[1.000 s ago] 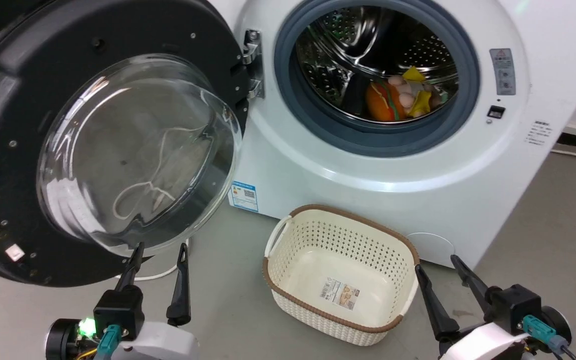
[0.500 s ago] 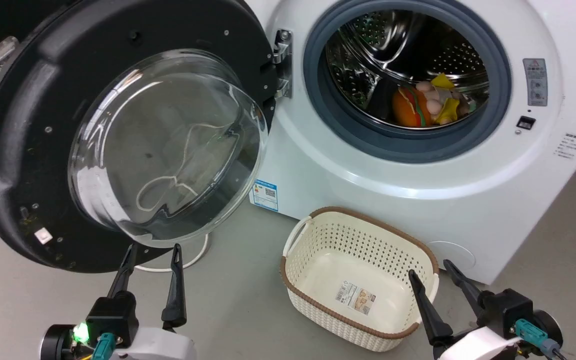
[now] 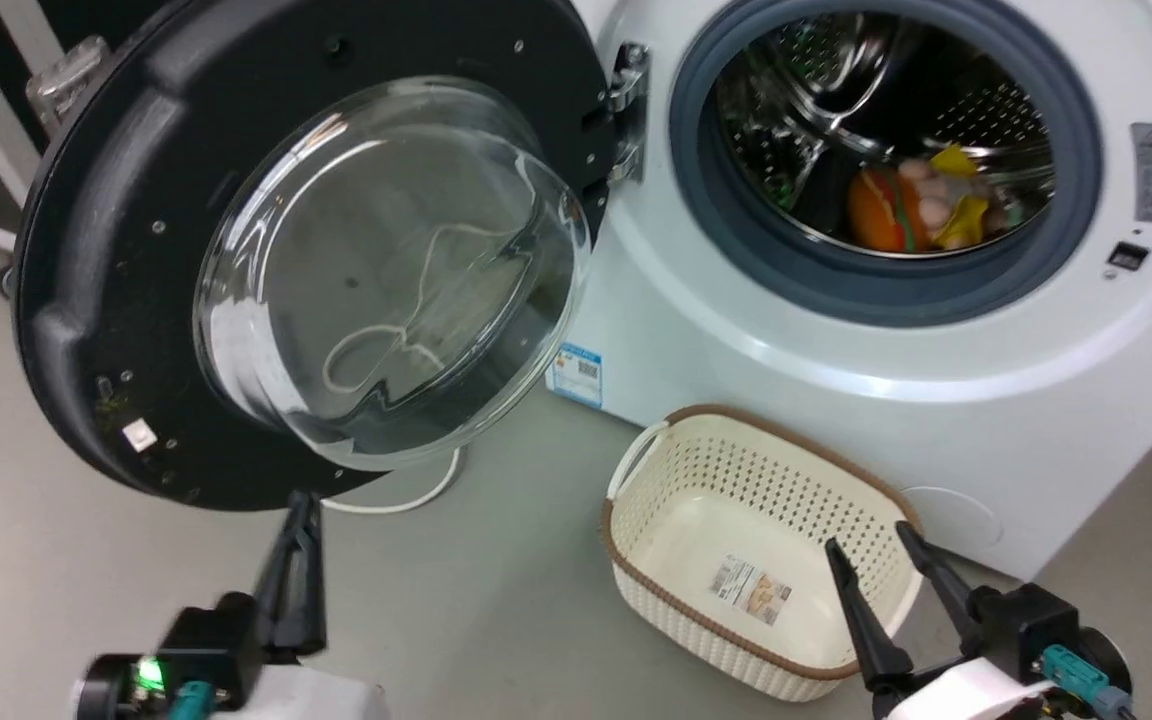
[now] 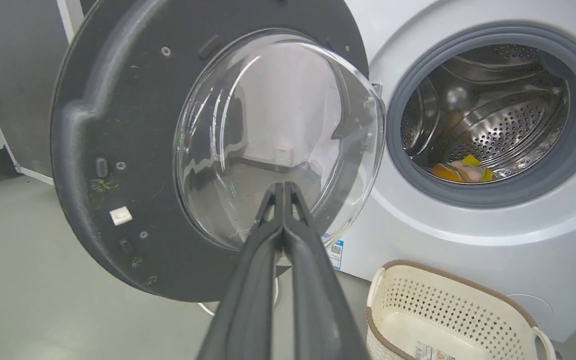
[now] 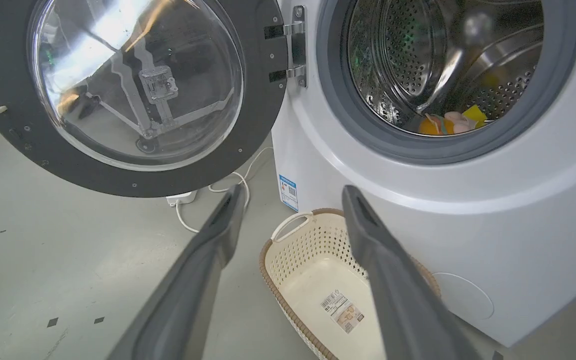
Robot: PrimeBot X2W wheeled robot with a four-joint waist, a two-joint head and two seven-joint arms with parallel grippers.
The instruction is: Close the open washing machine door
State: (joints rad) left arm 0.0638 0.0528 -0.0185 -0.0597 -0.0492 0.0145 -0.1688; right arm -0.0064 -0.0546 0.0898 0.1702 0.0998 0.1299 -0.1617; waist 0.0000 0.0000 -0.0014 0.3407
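Washing machine door point(image 3: 86, 250): hangs wide open beyond clenched left gripper point(image 3: 303, 502), glass bowl point(image 3: 386, 270) bulging toward it (right gripper point(image 3: 866, 537) released, empty).

- The left gripper point(image 3: 302, 508) has its two dark fingers pressed tight together, with nothing between them.
- Its tips point up, just under the bottom edge of the washing machine door point(image 3: 106, 300).
- The right gripper point(image 3: 866, 538) is lower and well to the right of that door.
- Its fingers are spread apart and hold nothing.
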